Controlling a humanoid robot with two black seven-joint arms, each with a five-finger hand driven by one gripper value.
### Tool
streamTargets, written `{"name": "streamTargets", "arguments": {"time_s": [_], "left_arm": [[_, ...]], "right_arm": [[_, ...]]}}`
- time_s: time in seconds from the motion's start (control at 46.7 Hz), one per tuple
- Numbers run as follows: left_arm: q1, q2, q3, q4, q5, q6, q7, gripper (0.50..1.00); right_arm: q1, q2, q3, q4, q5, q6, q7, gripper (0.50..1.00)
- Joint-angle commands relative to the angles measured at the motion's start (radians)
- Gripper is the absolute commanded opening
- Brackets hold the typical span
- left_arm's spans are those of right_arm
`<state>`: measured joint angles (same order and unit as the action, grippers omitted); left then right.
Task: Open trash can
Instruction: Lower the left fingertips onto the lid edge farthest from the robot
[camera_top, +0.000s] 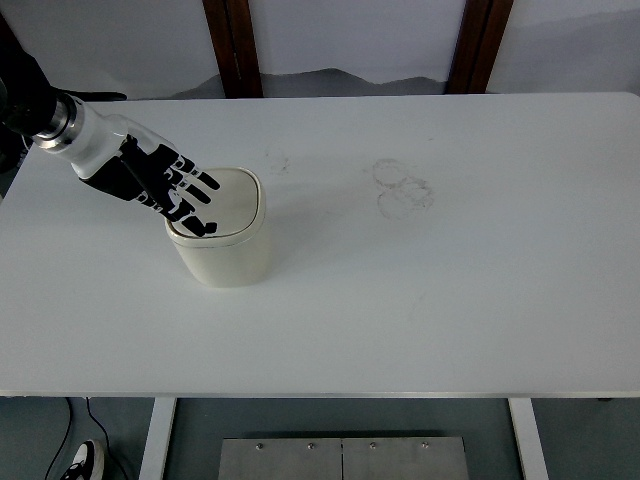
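Observation:
A small cream trash can (225, 250) stands on the white table (420, 300), left of centre. Its rounded square lid (235, 200) lies flat on top and looks closed. My left hand (185, 192) reaches in from the upper left, with its black fingers (195, 220) spread flat over the left part of the lid. The fingers rest on or just above the lid and grasp nothing. No right arm shows anywhere in the view.
Faint ring marks (402, 188) stain the table right of the can. Two dark wooden posts (232, 45) stand behind the far edge. A metal plate (342, 458) and a shoe (82, 462) lie on the floor below the near edge.

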<state>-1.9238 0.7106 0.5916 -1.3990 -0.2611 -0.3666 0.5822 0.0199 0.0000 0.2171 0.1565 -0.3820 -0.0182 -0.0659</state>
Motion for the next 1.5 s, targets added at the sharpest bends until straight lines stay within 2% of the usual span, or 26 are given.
{"name": "streamTargets", "arguments": {"time_s": [0.0,0.428,1.478], "left_arm": [[0.006,-0.006,-0.004,0.008,-0.001,0.0,-0.016,1.0],[0.031,-0.057,-0.032,0.035,-0.001,0.003,-0.019,1.0],[0.06,-0.06,-0.035,0.038,-0.001,0.011,-0.019,1.0]], "right_arm": [[0.0,0.0,-0.001,0.0,0.0,0.0,0.0,0.995],[0.0,0.0,0.001,-0.002,0.0,0.0,0.0,0.995],[0.0,0.0,0.001,-0.002,0.0,0.0,0.0,0.995]]}}
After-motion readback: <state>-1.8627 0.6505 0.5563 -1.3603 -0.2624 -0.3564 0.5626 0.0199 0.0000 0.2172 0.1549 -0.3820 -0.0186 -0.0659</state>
